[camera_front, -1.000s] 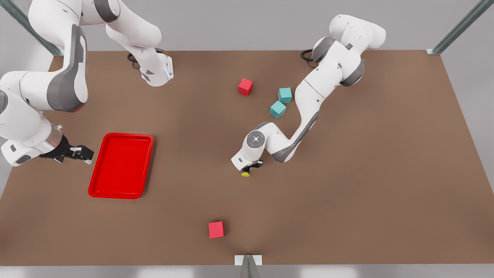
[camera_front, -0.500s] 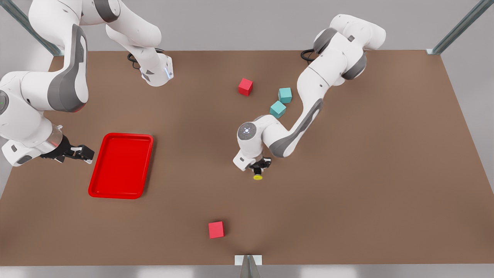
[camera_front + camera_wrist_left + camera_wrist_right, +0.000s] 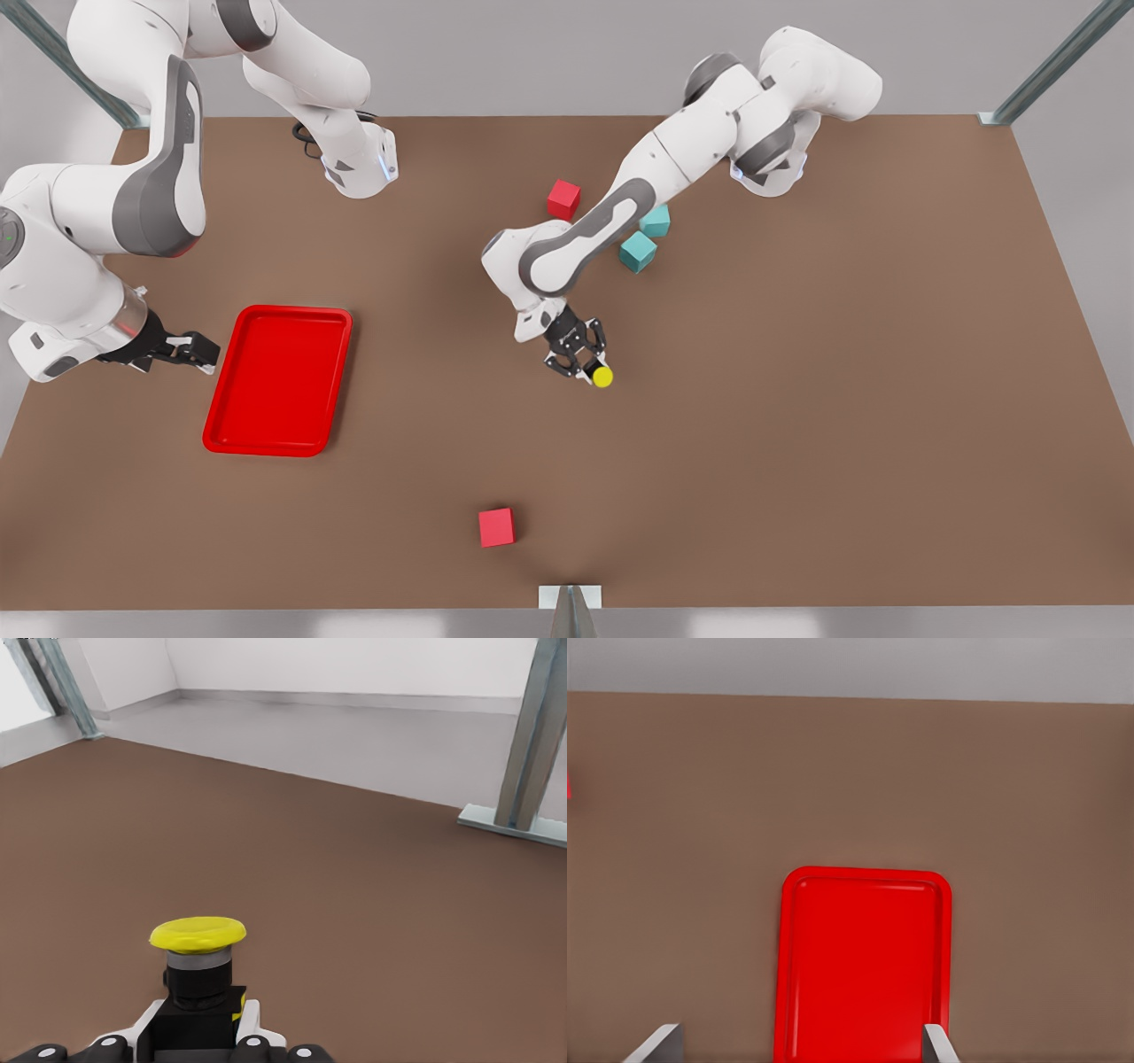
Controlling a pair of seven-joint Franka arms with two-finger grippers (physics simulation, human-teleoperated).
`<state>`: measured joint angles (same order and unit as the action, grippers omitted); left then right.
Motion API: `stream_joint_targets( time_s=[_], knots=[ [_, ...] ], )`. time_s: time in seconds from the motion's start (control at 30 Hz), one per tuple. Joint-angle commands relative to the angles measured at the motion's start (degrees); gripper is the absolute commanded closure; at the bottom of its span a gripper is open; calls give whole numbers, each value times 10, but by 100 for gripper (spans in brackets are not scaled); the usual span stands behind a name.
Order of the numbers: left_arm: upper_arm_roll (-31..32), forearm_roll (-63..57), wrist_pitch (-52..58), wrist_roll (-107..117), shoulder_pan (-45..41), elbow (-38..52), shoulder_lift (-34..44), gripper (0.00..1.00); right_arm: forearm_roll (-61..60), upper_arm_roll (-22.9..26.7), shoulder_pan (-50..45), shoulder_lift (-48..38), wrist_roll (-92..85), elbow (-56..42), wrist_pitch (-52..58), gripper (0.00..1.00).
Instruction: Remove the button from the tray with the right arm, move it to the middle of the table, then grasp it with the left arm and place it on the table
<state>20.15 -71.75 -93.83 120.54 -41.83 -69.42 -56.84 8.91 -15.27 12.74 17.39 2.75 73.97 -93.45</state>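
While the button (image 3: 602, 377) was held clamped in the left gripper (image 3: 586, 363) near the middle of the table (image 3: 797, 399), its yellow cap was turned upward, showing as a full circle in the front view. From the left wrist view the button (image 3: 198, 957) was seen with its black base pinched between the fingers (image 3: 252, 1020) of the left gripper (image 3: 197, 1028), the cap standing clear beyond the fingertips over bare brown tabletop. Whether the button touched the table could not be told.

The right gripper (image 3: 182, 350) was kept waiting at the front view's left, just beside the long edge of the tray (image 3: 221, 416), with its fingers spread apart. In the right wrist view the two fingertips (image 3: 660, 1043) were seen wide apart on either side of the tray (image 3: 864, 881), which was lying with nothing in it.

Two teal cubes (image 3: 640, 250) were placed close by the left arm (image 3: 620, 208), a red cube (image 3: 563, 198) was set just beyond it, and another red cube (image 3: 496, 527) was left near the table's front edge, well apart from the tray.
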Motion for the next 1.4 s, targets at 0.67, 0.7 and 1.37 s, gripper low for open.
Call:
stream_joint_targets(
  time_s=[0.67,0.7,1.37],
  knots=[
    [-47,-202,40,523,-22,-63,-68,55,0,0,-3,-1,-1,1,2,0],
    [-47,-202,41,508,-22,-66,-68,55,0,0,-3,-1,-1,1,2,0],
    [-47,-197,77,312,-23,-78,-69,0,0,0,-2,-1,-1,1,6,0]
  ],
)
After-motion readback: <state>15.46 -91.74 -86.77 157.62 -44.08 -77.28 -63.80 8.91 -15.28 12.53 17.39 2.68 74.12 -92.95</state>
